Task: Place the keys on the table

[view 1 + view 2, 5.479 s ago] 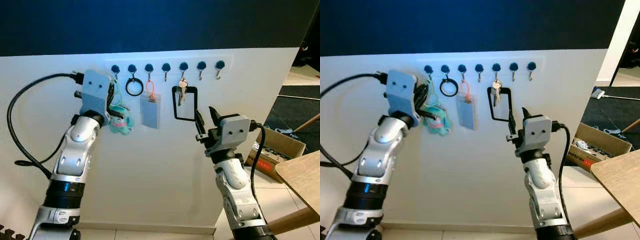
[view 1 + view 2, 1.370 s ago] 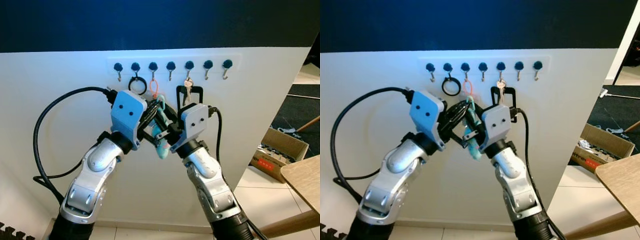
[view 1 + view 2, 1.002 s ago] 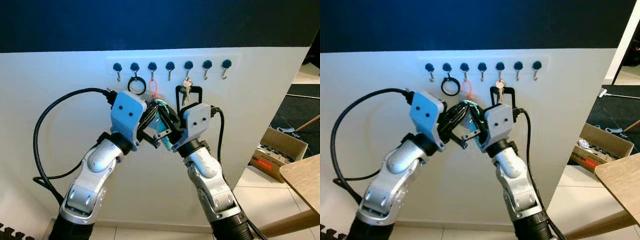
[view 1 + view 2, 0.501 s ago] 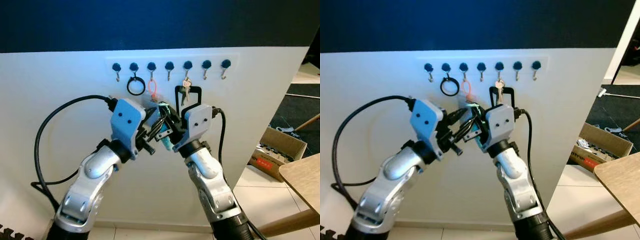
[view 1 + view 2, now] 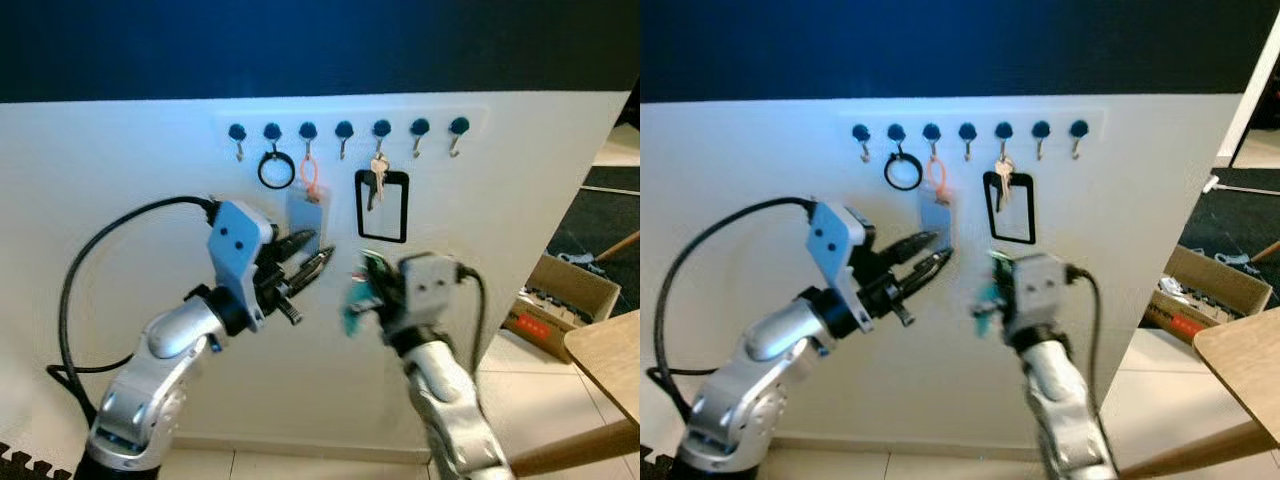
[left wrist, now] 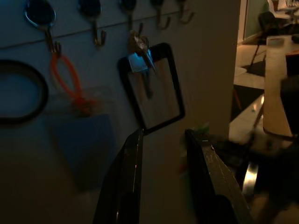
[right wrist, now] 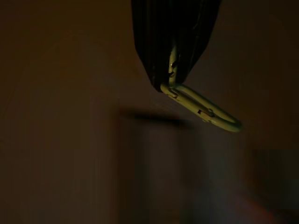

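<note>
1. Since half a second ago the two end effectors, then meeting at the teal keychain, have parted.
2. I note the right end effector (image 5: 368, 290) clamped on the teal keychain (image 5: 356, 300), its carabiner (image 7: 201, 106) dangling from the closed fingers.
3. The left end effector (image 5: 312, 262) stands open and empty near the hook rack (image 5: 345, 128).
4. Pickup done; the carry to the desk (image 5: 606, 355), at far right, remains.

Keys' teal fob (image 5: 356, 296) w/ pale carabiner (image 7: 202, 108), blurred, hangs pinched in right gripper (image 7: 172, 77) fingers, clear of wall. Table (image 5: 606, 352): pale wood, edge at far right, well apart from the fob.
</note>
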